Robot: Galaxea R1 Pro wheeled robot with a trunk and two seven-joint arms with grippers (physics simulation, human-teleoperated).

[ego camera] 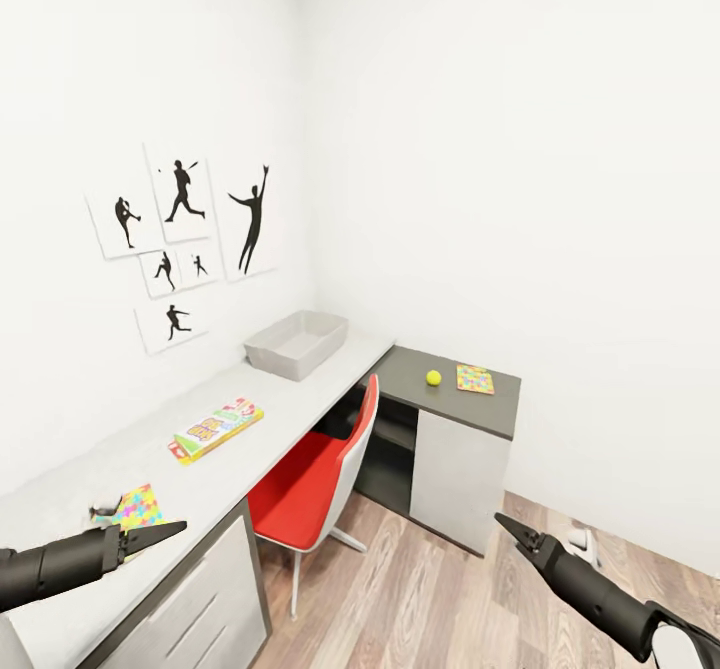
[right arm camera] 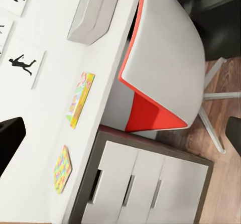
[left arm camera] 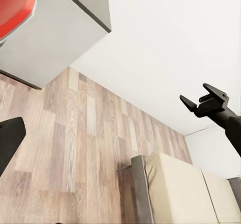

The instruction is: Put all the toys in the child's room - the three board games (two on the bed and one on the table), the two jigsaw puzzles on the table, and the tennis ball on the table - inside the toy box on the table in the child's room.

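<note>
With both grippers holding nothing, the left gripper [ego camera: 165, 532] open just beside a jigsaw puzzle [ego camera: 139, 505] and the right gripper [left arm camera: 205, 98] open, the toy box [ego camera: 296, 343] sits empty at the table's [ego camera: 290, 399] far end.

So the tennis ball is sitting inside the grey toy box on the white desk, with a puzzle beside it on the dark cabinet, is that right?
Not quite. In the head view the tennis ball lies on the dark cabinet top, beside the puzzle, well apart from the grey toy box on the white desk. The rest holds.
</note>
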